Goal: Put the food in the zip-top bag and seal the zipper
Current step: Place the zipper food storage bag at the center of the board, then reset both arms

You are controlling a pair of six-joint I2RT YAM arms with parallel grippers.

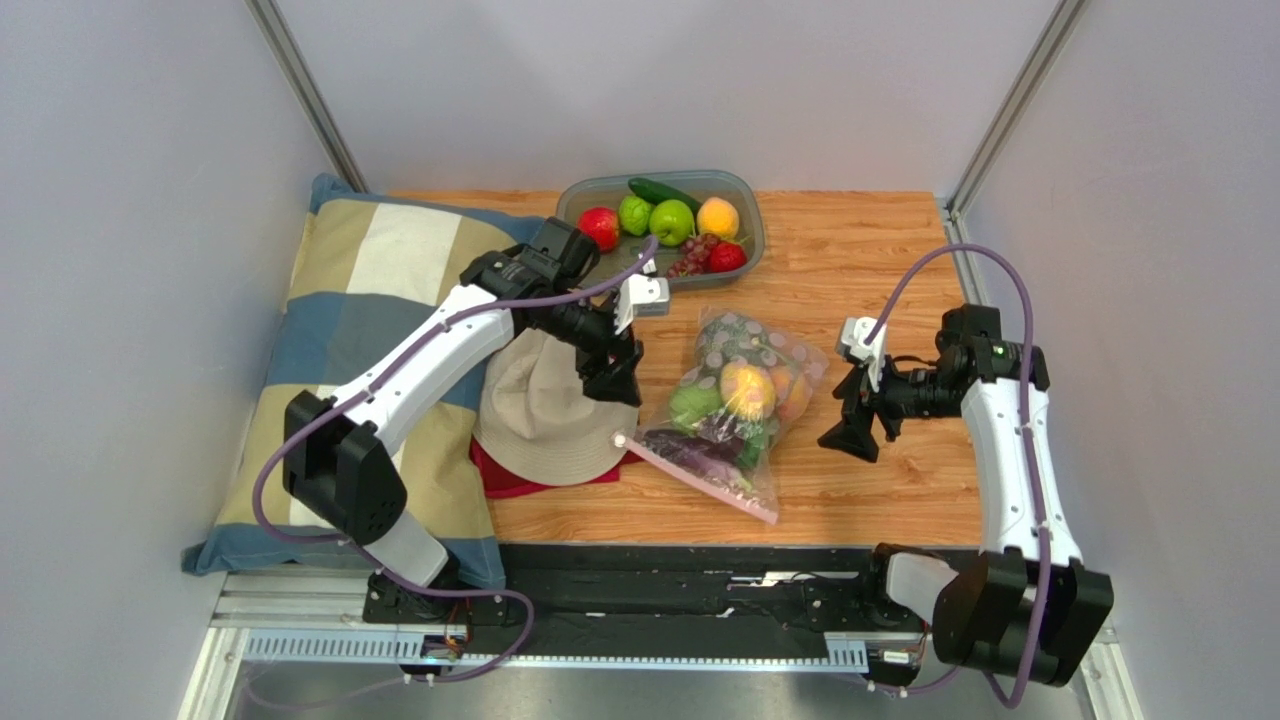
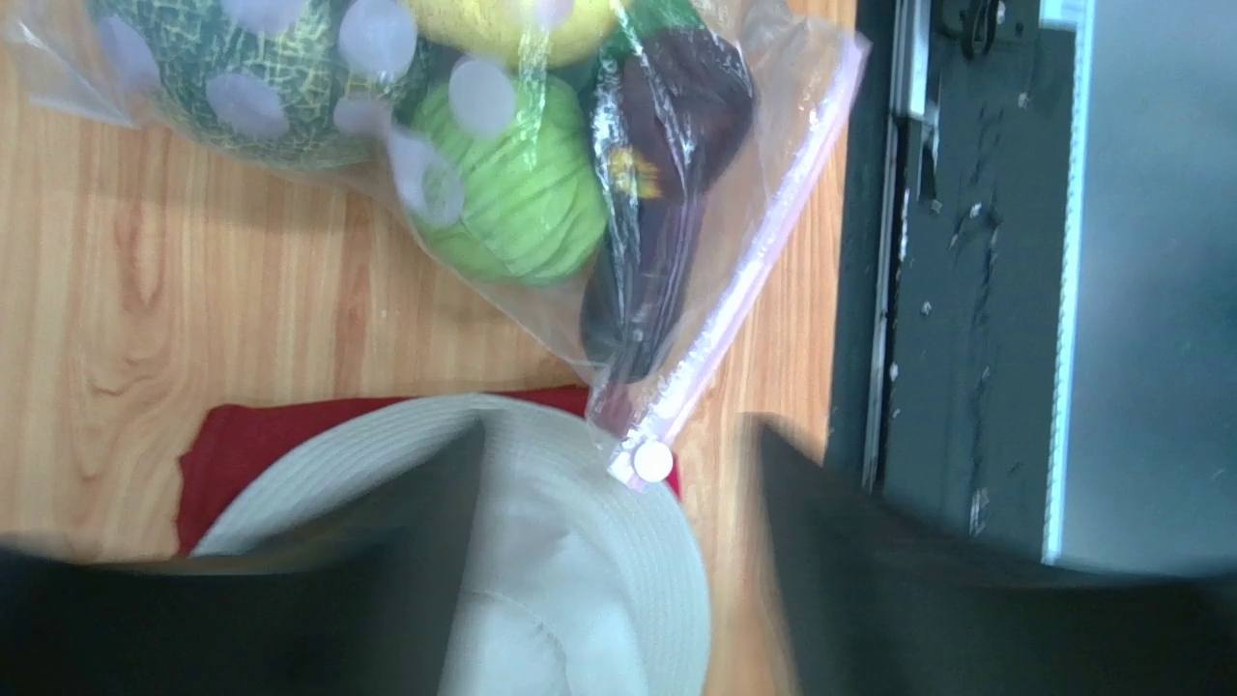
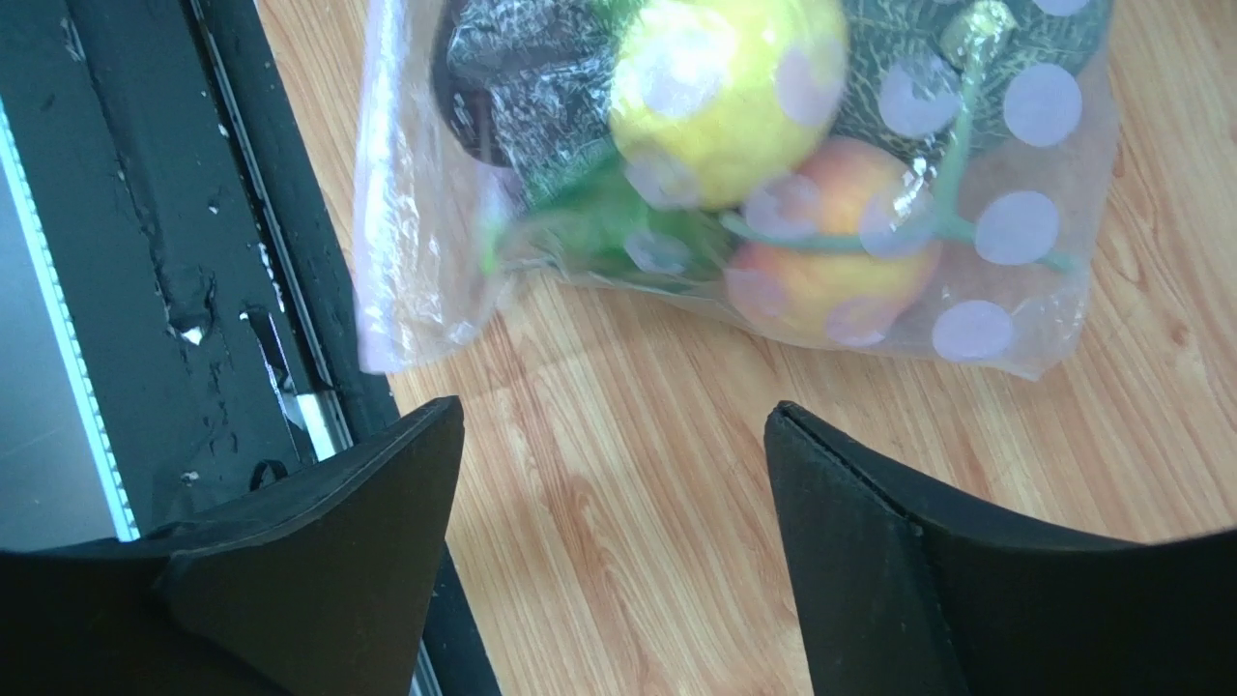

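The clear zip-top bag [image 1: 739, 402] lies on the wooden table, holding a green melon [image 2: 254, 73], a cabbage [image 2: 523, 196], a purple eggplant [image 2: 661, 189], a yellow pear [image 3: 726, 87] and a peach [image 3: 835, 254]. Its pink zipper [image 1: 703, 477] runs along the near edge, with a white slider [image 2: 652, 461] at the left end resting on the hat brim. My left gripper [image 1: 613, 375] is open and empty above the hat, just left of the bag. My right gripper [image 1: 851, 428] is open and empty over bare wood right of the bag.
A grey bowl [image 1: 579, 200] at the back holds more fruit, including apples and a cucumber. A beige hat [image 1: 549, 413] lies on a red cloth [image 1: 511, 477] left of the bag. A checked pillow [image 1: 346, 285] fills the left side. A black rail [image 1: 676, 578] edges the near side.
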